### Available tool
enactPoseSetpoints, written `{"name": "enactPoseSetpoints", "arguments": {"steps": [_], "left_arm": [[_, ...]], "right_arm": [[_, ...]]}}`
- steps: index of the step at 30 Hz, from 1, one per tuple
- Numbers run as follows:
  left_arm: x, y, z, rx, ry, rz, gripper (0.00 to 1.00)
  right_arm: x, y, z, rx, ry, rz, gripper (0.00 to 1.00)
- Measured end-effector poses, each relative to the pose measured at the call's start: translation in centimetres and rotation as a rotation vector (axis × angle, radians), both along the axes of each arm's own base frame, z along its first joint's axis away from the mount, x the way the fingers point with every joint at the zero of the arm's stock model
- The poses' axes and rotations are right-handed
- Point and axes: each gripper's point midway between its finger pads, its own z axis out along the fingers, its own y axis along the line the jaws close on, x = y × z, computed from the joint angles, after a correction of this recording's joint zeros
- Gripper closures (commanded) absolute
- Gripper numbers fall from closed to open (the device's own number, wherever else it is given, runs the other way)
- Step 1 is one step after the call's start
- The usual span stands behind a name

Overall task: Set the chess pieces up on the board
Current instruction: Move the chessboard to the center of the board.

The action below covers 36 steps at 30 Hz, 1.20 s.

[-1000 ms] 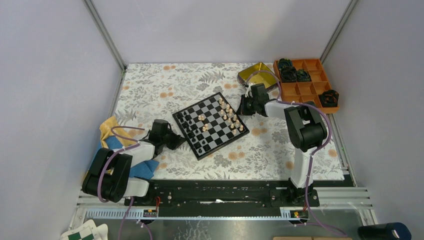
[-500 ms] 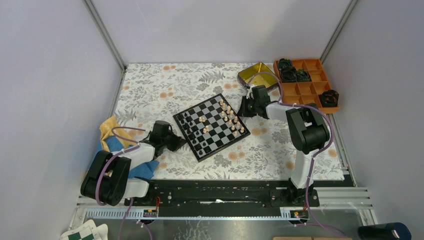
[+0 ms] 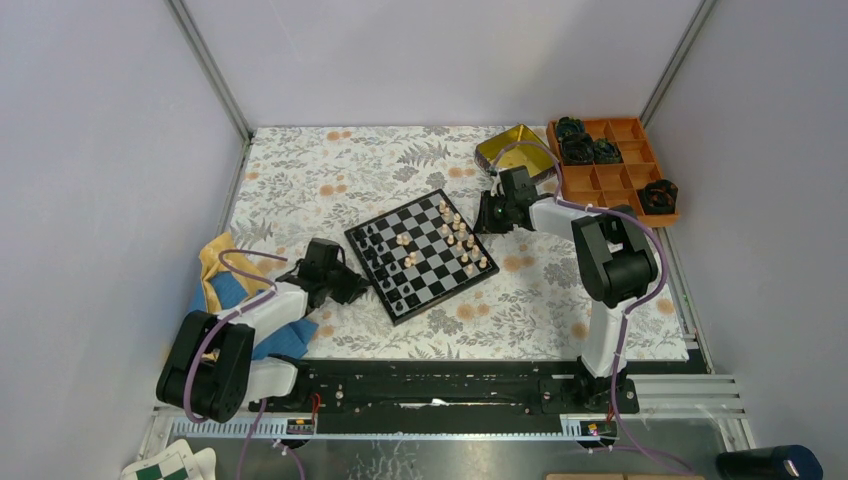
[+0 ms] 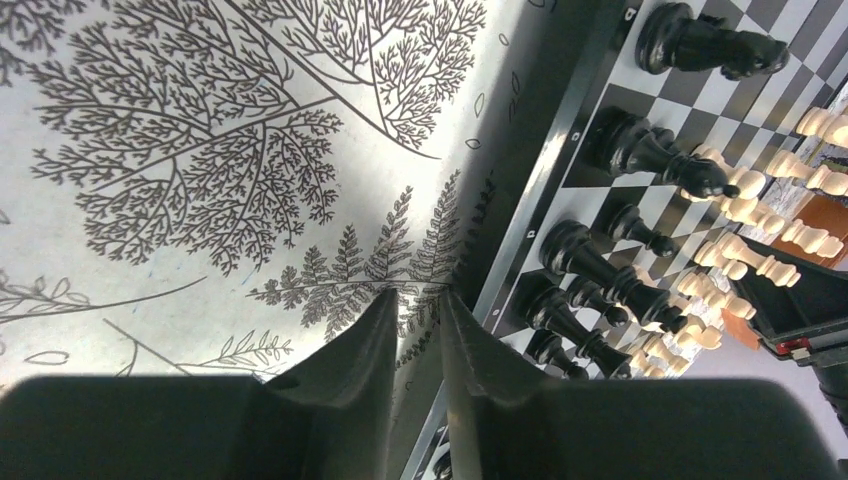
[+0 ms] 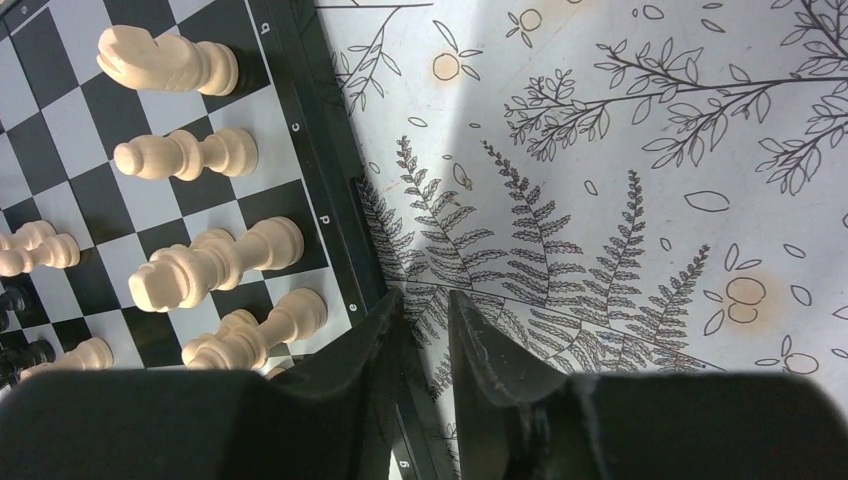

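Observation:
The board (image 3: 425,275) lies turned at an angle on the flowered table cover. Tan chess pieces (image 3: 460,232) stand along its right side and black ones (image 3: 385,262) along its left. My left gripper (image 3: 362,285) is shut and empty, low at the board's left rim. In the left wrist view its tips (image 4: 418,300) sit just beside the rim (image 4: 545,170), with black pieces (image 4: 640,150) beyond. My right gripper (image 3: 485,215) is shut and empty at the board's right rim. In the right wrist view its tips (image 5: 425,300) sit at the rim (image 5: 310,130) next to tan pieces (image 5: 215,260).
A gold tin (image 3: 515,150) and an orange compartment tray (image 3: 600,180) with bulky black objects stand at the back right. Yellow and blue cloths (image 3: 225,265) lie under the left arm. Walls close in the left, back and right sides.
The right gripper has edged left against the board's right rim. The left arm has shifted a little. The board has turned slightly.

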Motion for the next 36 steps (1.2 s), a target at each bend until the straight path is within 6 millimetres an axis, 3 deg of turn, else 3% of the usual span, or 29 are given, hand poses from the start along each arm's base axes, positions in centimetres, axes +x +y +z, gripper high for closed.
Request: {"name": "enactPoseSetpoints", "arguments": {"steps": [24,30,36], "left_arm": [[-0.4,0.7,0.2,0.043,0.022,0.006,0.65],[-1.2,0.8,0.1,0.053,0.042,-0.007,0.66],[-3.5,1.9,0.3,0.111,0.094,-0.039,0.66]], "right_arm": [[-0.1,-0.1,0.0,-0.014,0.021,0.002,0.66],[-0.2,0.1,0.0,-0.005,0.022,0.008,0.66],[-0.4,0.0,0.0,-0.006,0.024,0.008,0.65]]}}
